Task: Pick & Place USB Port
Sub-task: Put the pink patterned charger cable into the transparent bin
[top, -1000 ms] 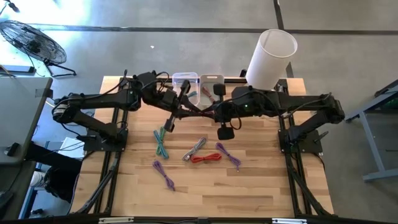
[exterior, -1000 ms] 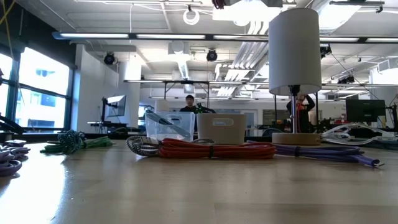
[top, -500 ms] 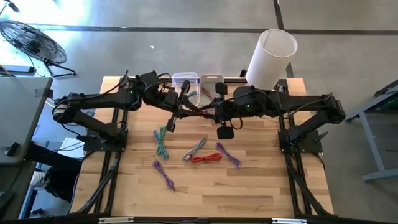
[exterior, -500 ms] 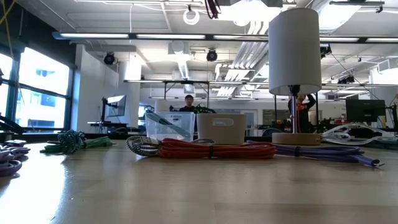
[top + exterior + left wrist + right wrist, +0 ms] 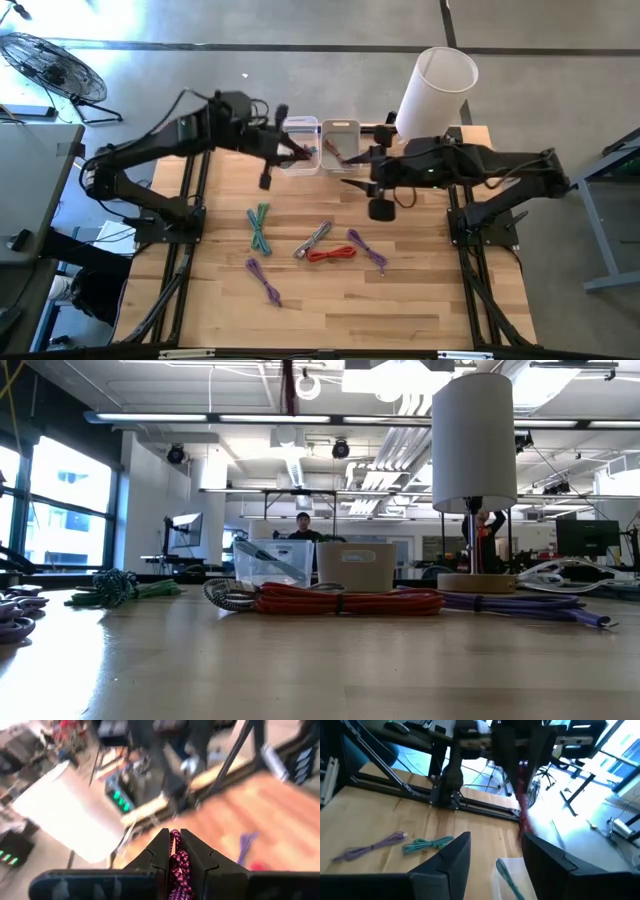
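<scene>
A dark red and pink braided USB cable (image 5: 522, 802) hangs in the air from my left gripper (image 5: 290, 150), which is shut on it over the far middle of the table, beside the clear bin (image 5: 300, 133). In the left wrist view the cable (image 5: 176, 862) runs between the fingers. In the low view a piece of it (image 5: 287, 378) hangs at the top. My right gripper (image 5: 352, 167) stands open just right of the cable, with nothing between its fingers; the cable's lower end hangs close in front of them. My left gripper pinches the braided cable (image 5: 175, 851) between its two fingers; which part along its length is not plain. The cable hangs slack below the fingers, lifted clear of the table.
A white bin (image 5: 341, 135) stands next to the clear bin at the far edge, and a tall white cylinder (image 5: 437, 92) at the far right. Teal (image 5: 260, 228), grey and red (image 5: 325, 246) and purple (image 5: 368, 250) cables lie on the table's middle, another purple one (image 5: 264, 280) nearer.
My right gripper has opened, let go of the braided cable and drawn back toward the table's right edge. My left gripper, still shut on the cable, has gone toward the far left, carrying the cable to beside the clear bin.
</scene>
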